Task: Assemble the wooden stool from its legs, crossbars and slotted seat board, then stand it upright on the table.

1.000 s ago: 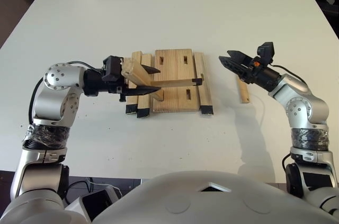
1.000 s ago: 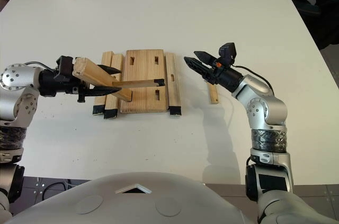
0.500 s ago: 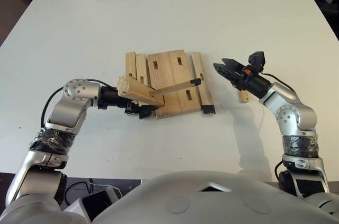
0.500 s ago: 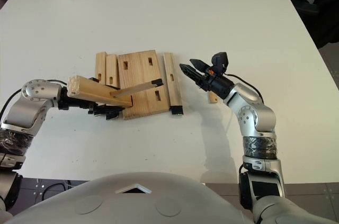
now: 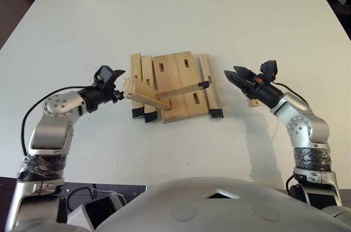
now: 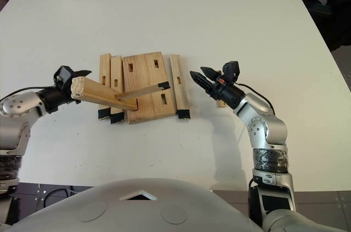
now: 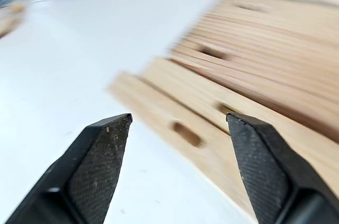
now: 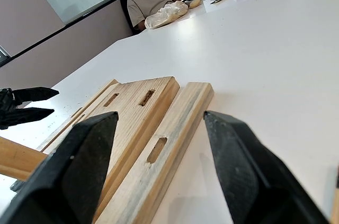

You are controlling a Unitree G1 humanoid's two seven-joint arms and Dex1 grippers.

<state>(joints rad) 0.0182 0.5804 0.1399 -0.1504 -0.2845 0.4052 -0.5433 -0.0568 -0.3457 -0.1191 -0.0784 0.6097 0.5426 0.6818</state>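
Both your grippers are open and empty right now. The left gripper (image 5: 116,85) hangs right by the raised end of the standing leg (image 5: 143,94). That leg stands in a slot of the seat board (image 5: 178,73) mid-desk (image 5: 175,18), with a crossbar (image 5: 184,89) stuck in it. The right gripper (image 5: 233,74) hovers just right of the flat right-hand leg (image 5: 210,86), near a loose short stick (image 5: 253,102).
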